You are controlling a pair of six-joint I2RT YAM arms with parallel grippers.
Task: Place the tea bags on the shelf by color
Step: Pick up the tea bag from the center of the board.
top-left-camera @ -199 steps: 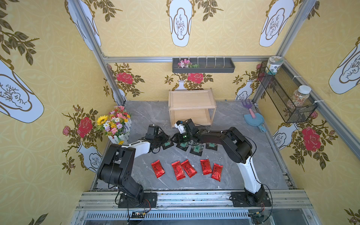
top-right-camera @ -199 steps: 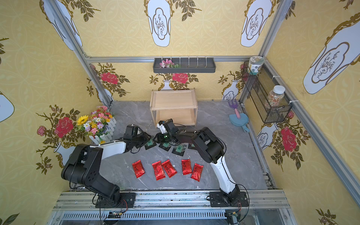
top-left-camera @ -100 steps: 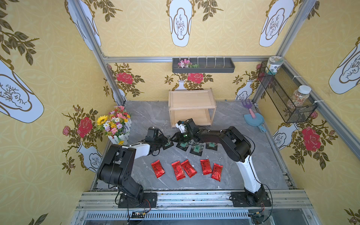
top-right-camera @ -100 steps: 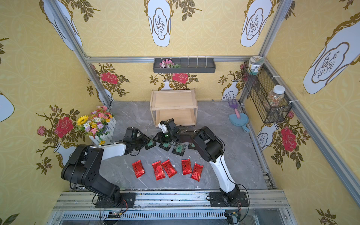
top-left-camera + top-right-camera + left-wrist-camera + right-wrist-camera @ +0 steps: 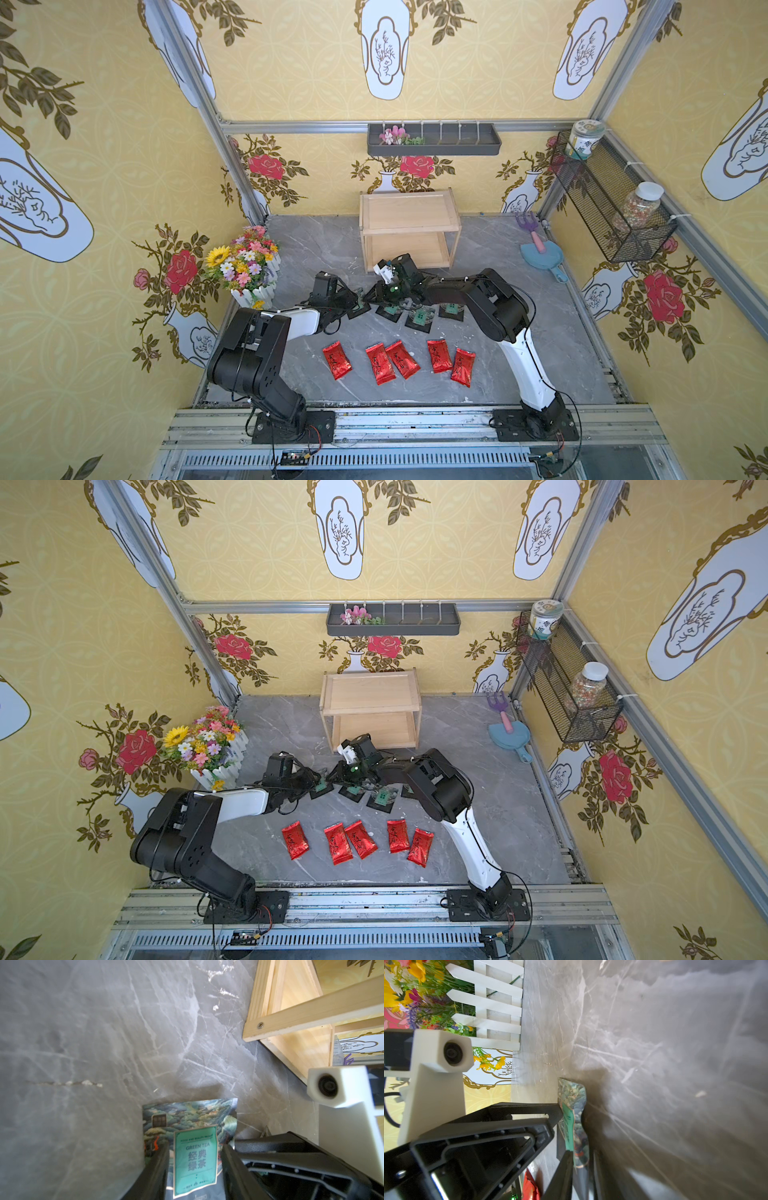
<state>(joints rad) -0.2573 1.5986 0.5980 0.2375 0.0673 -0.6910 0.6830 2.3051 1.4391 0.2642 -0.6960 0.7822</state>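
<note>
Tea bags (image 5: 419,319) are all on the grey table (image 5: 519,332), none on the shelf (image 5: 409,216). In both top views the four black sachets sit in a row in front of it, and the five red packets (image 5: 402,358) lie nearer the robot's base. The left gripper (image 5: 356,302) and right gripper (image 5: 371,297) meet nose to nose at the leftmost sachet (image 5: 359,309), which looks tipped up off the surface. Crowding like this risks the fingers knocking together or brushing the second sachet (image 5: 390,312) just beside.

From the left wrist, the sachet's green label (image 5: 195,1159) faces the camera between the two dark fingers (image 5: 160,1163), which appear clamped on its side edges. Squeezing a thin pouch across its width can bow it until it pops out.

From the right wrist, the same sachet shows edge-on and curved, with the right fingers (image 5: 566,1165) narrowly bracketing its faces. Whether they press it I cannot tell. If the left lets go before that pinch is firm, the sachet likely drops flat. If both pull, the foil may crease or tear. Later, the shelf's raised rim could catch a drooping corner.
</note>
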